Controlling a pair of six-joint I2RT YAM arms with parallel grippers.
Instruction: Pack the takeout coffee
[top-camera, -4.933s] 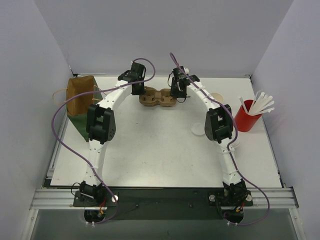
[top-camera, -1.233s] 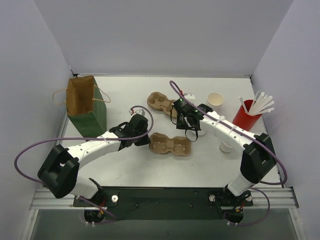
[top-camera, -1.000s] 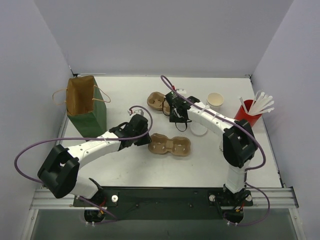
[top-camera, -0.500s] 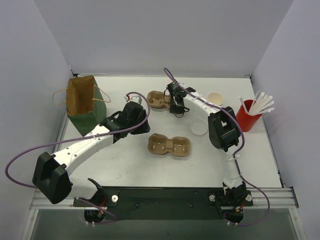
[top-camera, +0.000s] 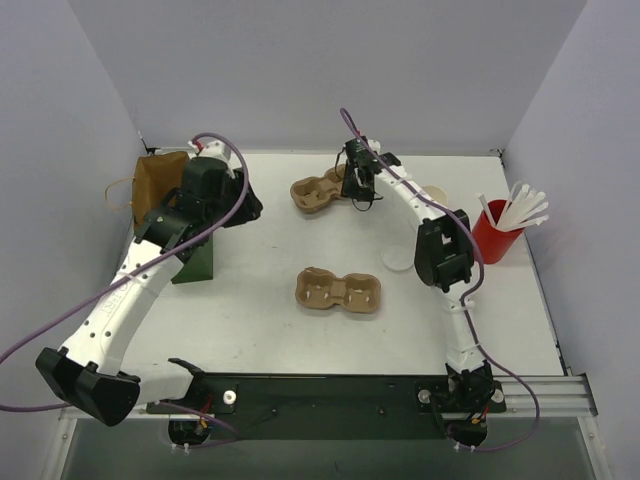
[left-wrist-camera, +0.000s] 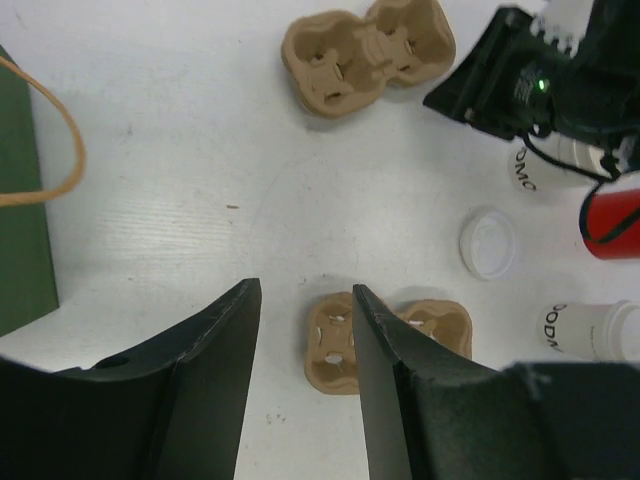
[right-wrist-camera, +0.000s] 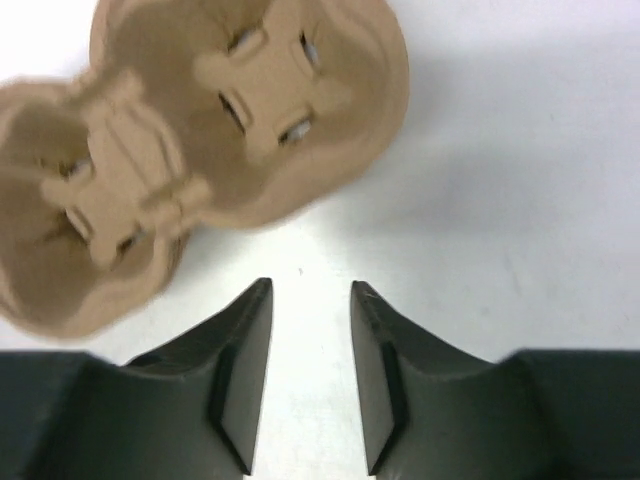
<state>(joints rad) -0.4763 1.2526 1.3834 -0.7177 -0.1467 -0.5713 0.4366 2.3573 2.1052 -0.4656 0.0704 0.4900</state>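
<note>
**Inspector:** State of the claws?

**Operator:** Left claw (left-wrist-camera: 305, 300) is partly open and empty, raised over the table (top-camera: 250, 320) beside the bag (top-camera: 150, 190). Right claw (right-wrist-camera: 310, 290) is slightly parted and empty, just short of the far carrier (right-wrist-camera: 240, 90).

**Inspector:** The coffee?

**Operator:** The cup (left-wrist-camera: 590, 330) is on the table at the right, near the lid (left-wrist-camera: 487, 242) but apart from it.

**Inspector:** Recommendation?

**Operator:** Probably fetch the cup next. Grip its wall lightly, keep it upright, and seat it squarely in the near carrier (top-camera: 338, 290).

**Inspector:** Obscured?

**Operator:** From above, the right arm crosses that spot, so the cup cannot be made out. Its contents cannot be told
</note>
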